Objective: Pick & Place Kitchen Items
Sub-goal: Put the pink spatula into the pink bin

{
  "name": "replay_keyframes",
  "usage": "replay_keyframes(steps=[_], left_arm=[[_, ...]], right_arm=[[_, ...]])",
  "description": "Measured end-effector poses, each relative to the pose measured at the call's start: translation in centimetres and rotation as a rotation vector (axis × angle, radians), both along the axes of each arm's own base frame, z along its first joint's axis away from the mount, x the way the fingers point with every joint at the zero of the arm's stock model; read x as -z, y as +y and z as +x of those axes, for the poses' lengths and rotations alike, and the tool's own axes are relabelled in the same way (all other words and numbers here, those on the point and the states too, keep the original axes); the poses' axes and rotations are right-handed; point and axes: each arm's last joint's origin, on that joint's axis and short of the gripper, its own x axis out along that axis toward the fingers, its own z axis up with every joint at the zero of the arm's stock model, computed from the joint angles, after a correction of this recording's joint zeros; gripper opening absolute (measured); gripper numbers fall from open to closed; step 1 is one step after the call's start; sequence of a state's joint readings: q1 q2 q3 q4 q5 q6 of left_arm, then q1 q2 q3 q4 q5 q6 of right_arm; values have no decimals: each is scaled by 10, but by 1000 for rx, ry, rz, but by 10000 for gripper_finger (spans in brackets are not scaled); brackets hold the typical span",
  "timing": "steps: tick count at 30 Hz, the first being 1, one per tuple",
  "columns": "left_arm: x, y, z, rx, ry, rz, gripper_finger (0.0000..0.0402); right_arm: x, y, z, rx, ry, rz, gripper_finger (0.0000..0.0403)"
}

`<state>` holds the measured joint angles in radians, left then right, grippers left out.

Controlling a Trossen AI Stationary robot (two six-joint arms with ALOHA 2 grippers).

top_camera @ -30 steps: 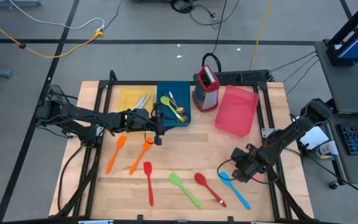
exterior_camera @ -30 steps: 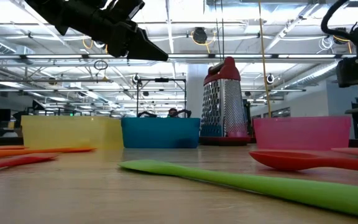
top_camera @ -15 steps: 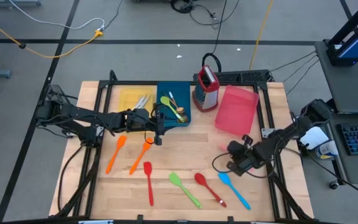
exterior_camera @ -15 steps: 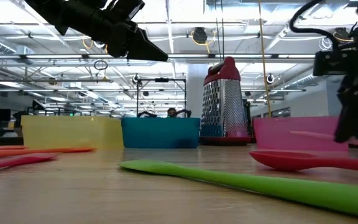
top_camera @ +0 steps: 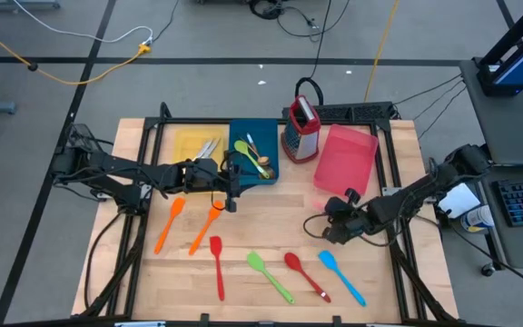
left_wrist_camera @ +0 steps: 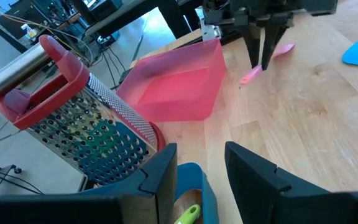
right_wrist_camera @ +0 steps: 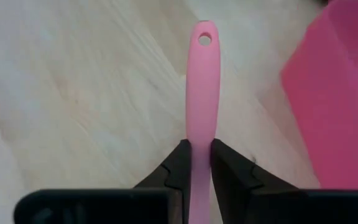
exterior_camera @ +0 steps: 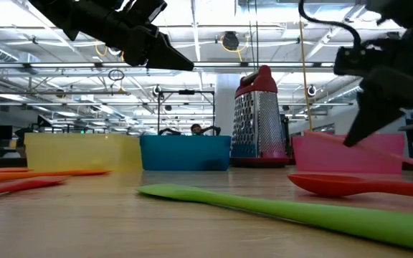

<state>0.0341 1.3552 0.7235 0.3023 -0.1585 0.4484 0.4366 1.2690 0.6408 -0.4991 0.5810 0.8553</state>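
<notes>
Pink utensil [right_wrist_camera: 202, 87]: pinched by its handle between the right gripper's [right_wrist_camera: 197, 163] fingers, lifted clear of the table [top_camera: 271, 227] and carried just in front of the pink tray.
Right gripper: clamped on that handle, the hanging-hole end poking forward; the left wrist view catches it [left_wrist_camera: 261, 53] from across the table, utensil slanting beneath it.
Nearest row: green spatula [top_camera: 269, 275], red spoon [top_camera: 303, 274] and blue spatula [top_camera: 341, 276] lie along the front edge, with a red spatula [top_camera: 217, 265] and two orange pieces [top_camera: 187, 224] further left, all flat on the wood.
Step in hand: transport, by the look of it; the grasp is made and the load is on its way to a tray.
Pink tray [top_camera: 345, 160]: just beyond the right gripper, open side up; no contents can be made out in it.
Next move: carry on over the tray's near wall, get the utensil fully above the floor of it, then release; the long handle could catch the rim if it goes in too low.
Left gripper [left_wrist_camera: 201, 165]: fingers spread, holding nothing, parked at the front edge of the blue tray [top_camera: 243, 136].
Blue tray: several utensils inside, a green one among them.
Yellow tray [top_camera: 184, 143]: cutlery lying in it.
Grater [top_camera: 301, 127]: upright at the back, between blue tray and pink tray.
</notes>
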Motion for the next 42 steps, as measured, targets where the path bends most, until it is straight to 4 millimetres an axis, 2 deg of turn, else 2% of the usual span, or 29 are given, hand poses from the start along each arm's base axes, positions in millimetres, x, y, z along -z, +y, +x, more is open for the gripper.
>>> replay_keyframes(steps=[4, 8, 15, 20, 25, 29, 32, 36, 42], left_arm=[[0, 0, 0, 0, 0, -1, 141], [0, 0, 0, 0, 1, -1, 141], [1, 0, 0, -2, 9, -5, 141], [1, 0, -1, -2, 14, -6, 141], [1, 0, -1, -2, 14, -7, 141], [1, 0, -1, -2, 13, -8, 141], [1, 0, -1, -4, 13, -13, 141], [2, 0, -1, -4, 18, -13, 141], [2, 0, -1, -4, 19, -12, 141]], right_arm=[[-14, -11, 0, 42, -76, -30, 42], [-29, -25, -4, 100, -157, -133, 44], [-55, -57, -15, 215, -242, -269, 45], [-67, -79, -23, 305, -262, -301, 45], [-70, -102, -29, 420, -241, -336, 45], [-61, -118, -31, 519, -223, -349, 45], [-42, -127, -32, 565, -211, -349, 45], [-16, -135, -35, 564, -209, -265, 45], [11, -143, -47, 594, -154, -212, 45]])
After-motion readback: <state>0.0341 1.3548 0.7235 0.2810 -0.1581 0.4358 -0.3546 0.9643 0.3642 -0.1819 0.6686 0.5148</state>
